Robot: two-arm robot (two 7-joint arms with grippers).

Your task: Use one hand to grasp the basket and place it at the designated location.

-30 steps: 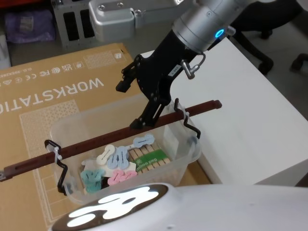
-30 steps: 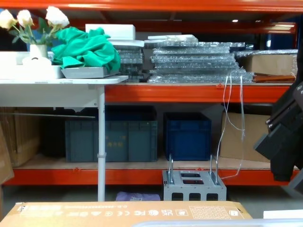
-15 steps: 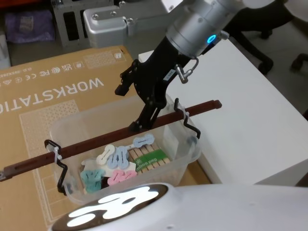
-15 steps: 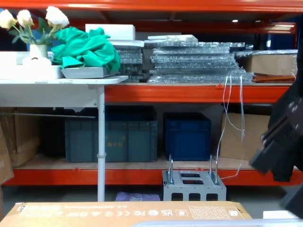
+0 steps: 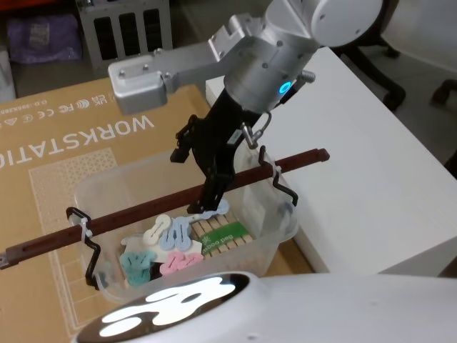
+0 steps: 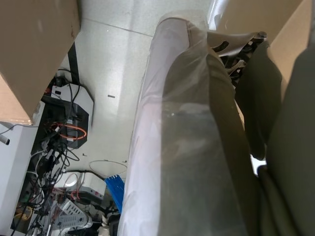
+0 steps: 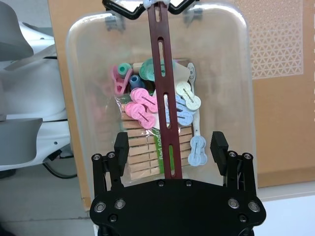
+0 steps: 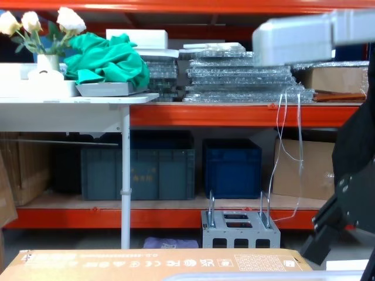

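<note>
- Cardboard box (image 5: 71, 143) printed WORKSTATION forms the surface under the basket (image 5: 278, 232). A white table (image 5: 357, 143) stands just beside the basket on the robot's right and is probably where it is meant to go.
- One bar handle (image 5: 136, 218) spans above the basket on two black wire hooks (image 5: 89, 250), one at each end, so a single grip can lift everything.
- The right gripper (image 5: 191, 181) hangs over the basket with its fingers spread, one on either side of the bar near mid-span and clear of it. A central hold should keep the load level.
- Inside the basket lie one pack of wooden pegs (image 5: 225, 236) and pastel pegs (image 5: 171, 239) too overlapped to count.
- Beyond the basket, two dark blue crates (image 8: 137, 174) sit on a low shelf and one grey metal crate (image 8: 240, 231) stands in front of it.
</note>
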